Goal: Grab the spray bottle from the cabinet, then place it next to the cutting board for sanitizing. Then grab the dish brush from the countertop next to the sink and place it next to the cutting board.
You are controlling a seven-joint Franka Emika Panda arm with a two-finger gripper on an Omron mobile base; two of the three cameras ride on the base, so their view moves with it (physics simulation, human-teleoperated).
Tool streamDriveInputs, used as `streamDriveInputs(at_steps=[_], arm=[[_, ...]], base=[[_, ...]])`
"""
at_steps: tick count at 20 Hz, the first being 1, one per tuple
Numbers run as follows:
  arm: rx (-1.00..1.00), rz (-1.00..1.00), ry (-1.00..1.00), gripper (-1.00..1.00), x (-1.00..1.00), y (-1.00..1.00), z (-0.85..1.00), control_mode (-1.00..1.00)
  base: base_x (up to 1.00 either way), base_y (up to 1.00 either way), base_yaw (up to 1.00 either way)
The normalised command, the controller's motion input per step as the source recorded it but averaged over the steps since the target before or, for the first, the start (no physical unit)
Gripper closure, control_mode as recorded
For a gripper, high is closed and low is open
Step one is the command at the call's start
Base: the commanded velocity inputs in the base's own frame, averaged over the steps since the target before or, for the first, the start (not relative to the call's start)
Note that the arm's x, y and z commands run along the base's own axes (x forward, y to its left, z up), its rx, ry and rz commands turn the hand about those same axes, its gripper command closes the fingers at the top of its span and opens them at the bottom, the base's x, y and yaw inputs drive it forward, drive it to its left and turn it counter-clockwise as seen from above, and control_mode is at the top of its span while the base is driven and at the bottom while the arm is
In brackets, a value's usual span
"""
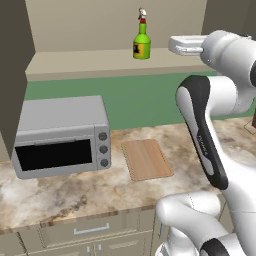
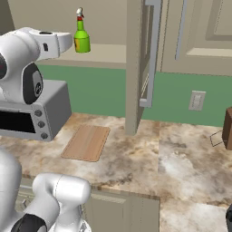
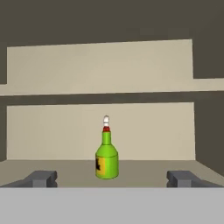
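Arm (image 1: 210, 150): glossy white rounded shells, black bands at joints, faint grey lettering on one link. Gripper (image 3: 112, 178): two small dark grey finger tips.

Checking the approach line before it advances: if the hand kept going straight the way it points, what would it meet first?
Most likely the spray bottle, upright on the cabinet shelf, centred between the open hand's fingertips; distance is unclear.

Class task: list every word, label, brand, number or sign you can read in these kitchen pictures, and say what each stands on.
No text can be read anywhere.
Spray bottle: its yellow and black label is too blurred to read.
Toaster oven: three plain knobs, no readable markings.
Wall outlet: no lettering.
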Motion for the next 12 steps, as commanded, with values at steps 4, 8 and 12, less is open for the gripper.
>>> streamDriveInputs(at_steps=[4, 8, 12], arm=[[0.00, 0.00, 0.02, -1.00, 0.33, 0.12, -0.01, -1.00], [0.00, 0.00, 0.00, -1.00, 0.36, 0.10, -0.10, -1.00], [0.00, 0.00, 0.00, -1.00, 0.32, 0.07, -0.02, -1.00]], base=[[0.00, 0.00, 0.00], [0.00, 0.00, 0.00], [0.00, 0.00, 0.00]])
